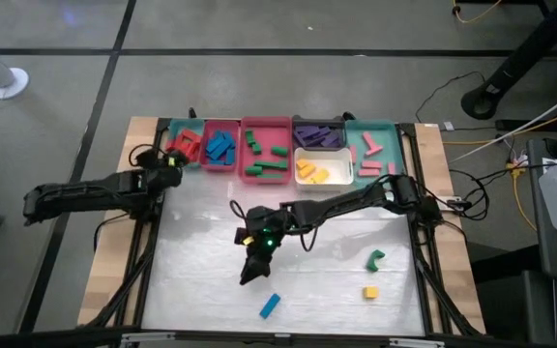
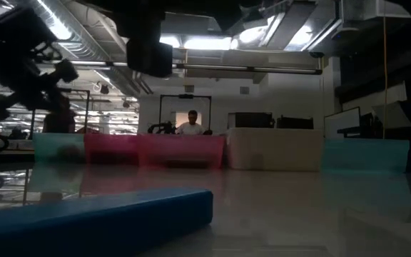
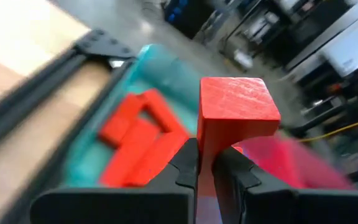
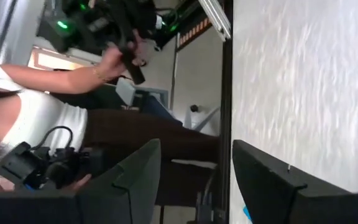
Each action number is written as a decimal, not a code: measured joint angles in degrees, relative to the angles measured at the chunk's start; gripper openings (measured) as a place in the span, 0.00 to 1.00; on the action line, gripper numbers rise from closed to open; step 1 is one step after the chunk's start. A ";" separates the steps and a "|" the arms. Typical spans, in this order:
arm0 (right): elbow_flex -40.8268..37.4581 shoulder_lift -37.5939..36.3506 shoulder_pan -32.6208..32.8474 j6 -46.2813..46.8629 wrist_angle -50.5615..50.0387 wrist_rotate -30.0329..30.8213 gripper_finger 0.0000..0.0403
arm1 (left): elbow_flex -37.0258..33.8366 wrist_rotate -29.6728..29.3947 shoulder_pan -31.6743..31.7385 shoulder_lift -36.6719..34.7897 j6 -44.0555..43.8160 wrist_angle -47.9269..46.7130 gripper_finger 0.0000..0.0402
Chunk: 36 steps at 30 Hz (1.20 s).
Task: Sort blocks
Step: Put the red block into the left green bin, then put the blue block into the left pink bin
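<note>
Sorting is mid-delivery: from above, the left gripper (image 1: 170, 162) sits at the teal tray (image 1: 166, 126) where red blocks (image 1: 188, 145) lie, while the right gripper (image 1: 250, 274) hovers over the pale table (image 1: 201, 290), near a loose blue block (image 1: 270, 305); a green block (image 1: 376, 258) and a yellow block (image 1: 370, 292) lie well apart. At table height, the blue block looms close before the row of trays, with a seated person far behind under ceiling lights. The left wrist shows narrow jaws clamped on a red block (image 3: 235, 112) above the tray, so release seems next. The right wrist shows wide, empty jaws beside the table edge, with a person's hand (image 4: 114, 59) beyond.
</note>
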 joint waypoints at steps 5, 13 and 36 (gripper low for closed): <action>0.00 0.00 1.26 0.01 -2.19 0.32 0.49 | -0.04 -0.27 4.50 1.25 13.04 14.00 0.05; 0.00 0.00 2.71 -0.62 -4.64 0.32 0.49 | -0.04 4.45 13.54 8.03 21.90 22.17 0.05; 0.00 -0.02 13.69 -10.47 -26.21 17.08 0.49 | -0.04 25.62 27.07 16.02 27.50 31.60 0.37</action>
